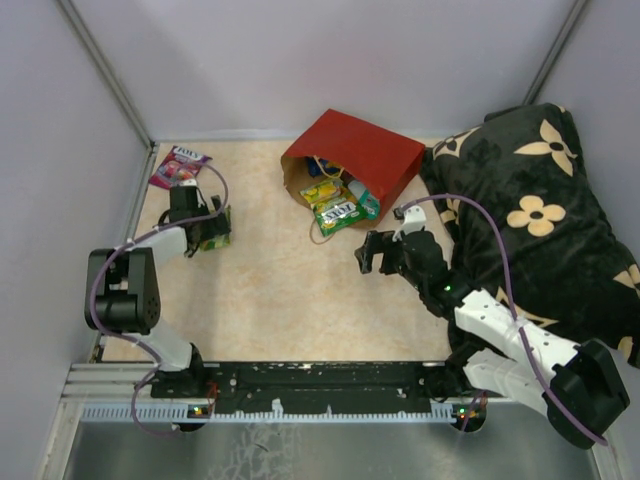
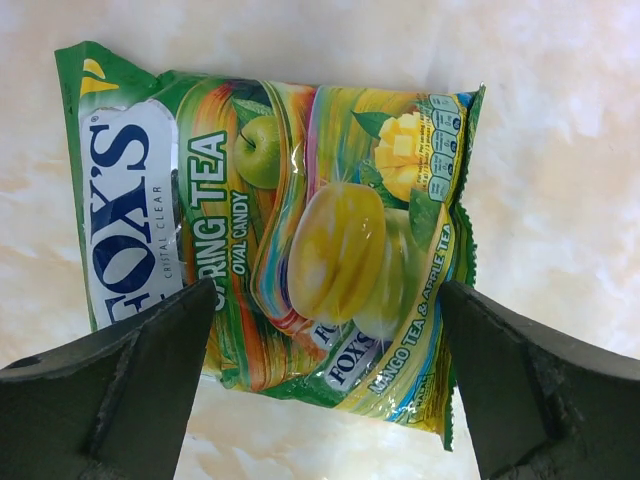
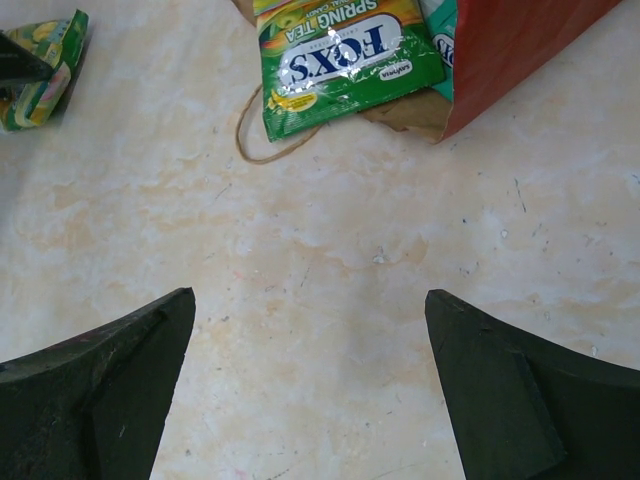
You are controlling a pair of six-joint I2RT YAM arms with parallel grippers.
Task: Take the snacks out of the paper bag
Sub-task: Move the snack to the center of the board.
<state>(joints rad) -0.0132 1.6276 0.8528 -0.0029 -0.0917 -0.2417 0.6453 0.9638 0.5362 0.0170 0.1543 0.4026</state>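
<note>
Our left hand (image 2: 327, 330) stands wide astride the green packet (image 2: 270, 200), well apart from the paper bag (image 1: 365, 150); rising, we could snag it.

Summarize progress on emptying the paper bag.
Done: a purple packet and one green packet lie on the table, clear of the paper bag. In hand: nothing is gripped; the left tool stands open astride that green packet, and the right tool is open over bare table near the bag. Left: a second green packet, a yellow item and a teal item at the bag's mouth.
</note>
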